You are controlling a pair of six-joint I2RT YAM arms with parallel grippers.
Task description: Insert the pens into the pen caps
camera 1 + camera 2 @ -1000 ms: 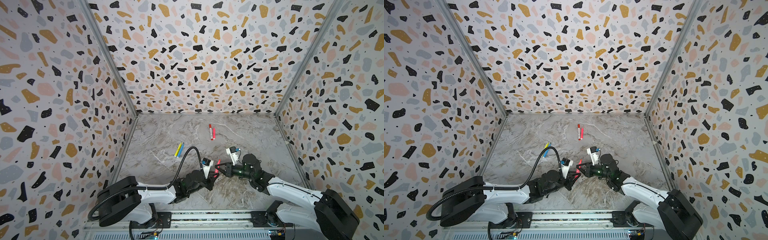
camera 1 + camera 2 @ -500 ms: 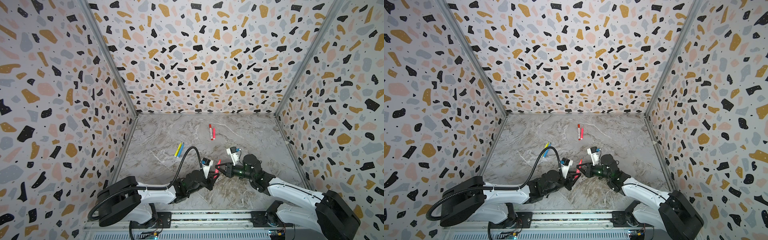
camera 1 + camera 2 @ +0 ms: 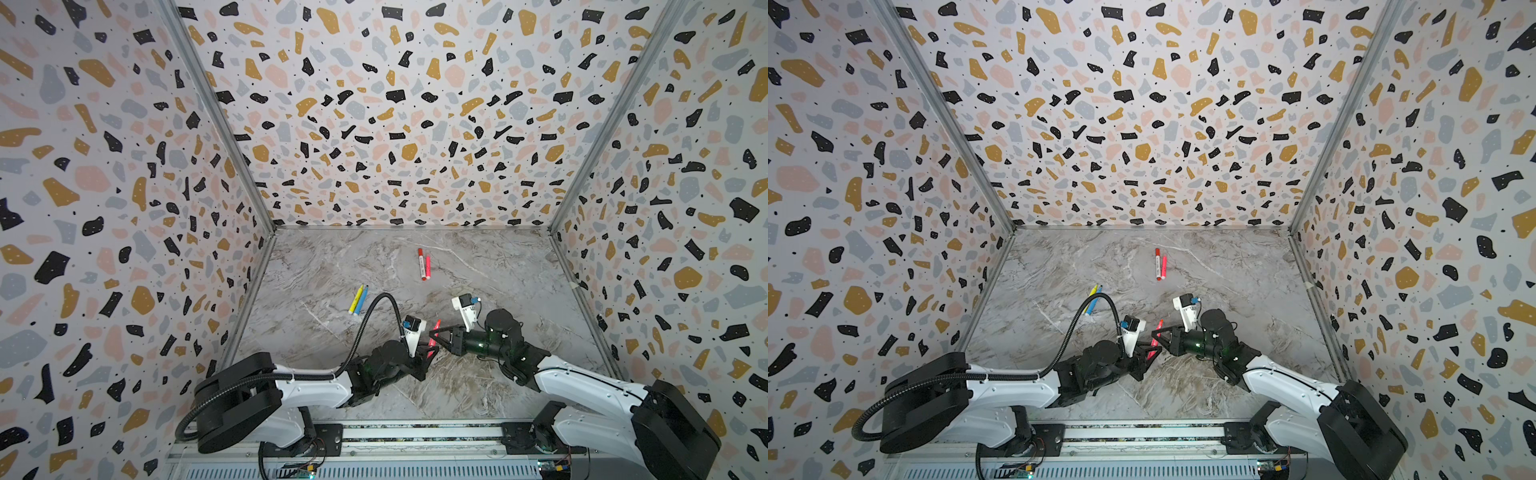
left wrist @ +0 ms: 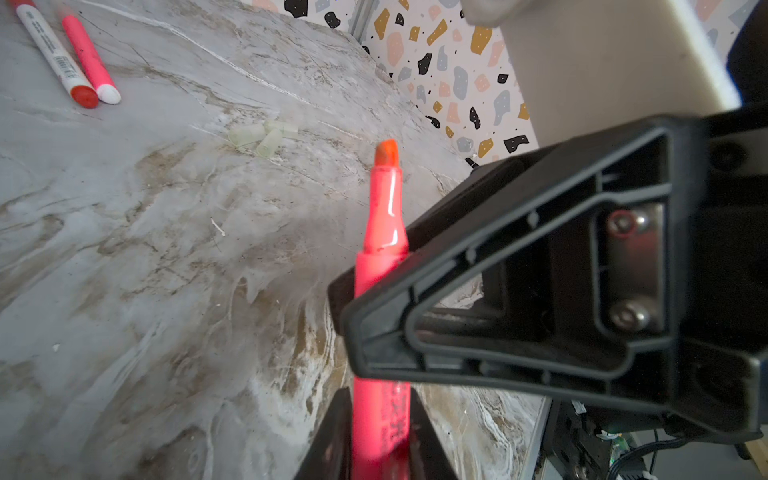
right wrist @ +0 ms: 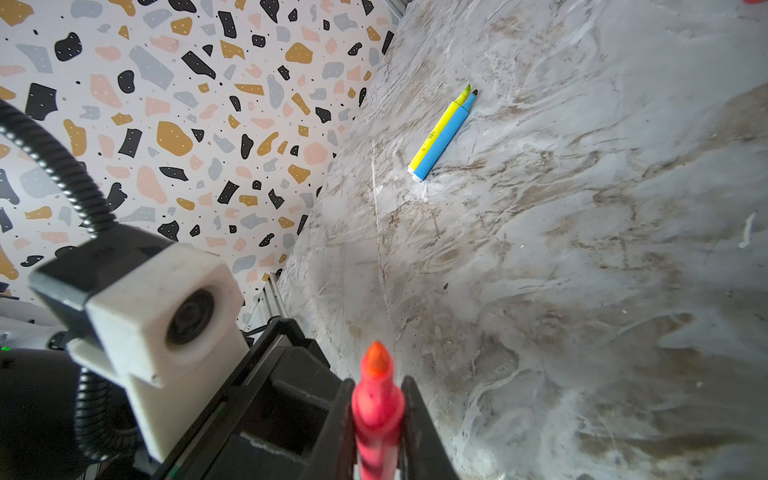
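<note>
pink pen (image 4: 380, 249) tilted at near centre above tabletop (image 3: 519, 270), tip bare. right fingers (image 5: 419, 424) clenched on it; left fingers (image 4: 328, 440) flank its lower body, cannot tell if gripping. poses match second ago: handover unfinished, capping not begun. pale caps (image 4: 262, 139) lie on tabletop.

My left gripper (image 3: 431, 352) and right gripper (image 3: 435, 331) meet tip to tip, lower centre in a top view; my right fingers (image 5: 417, 424) pinch the pink pen (image 4: 380, 266).

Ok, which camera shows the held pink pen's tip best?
The left wrist view: the pink pen shows sharp, its orange tip bare. The right wrist view blurs it; in both top views it is tiny.
</note>
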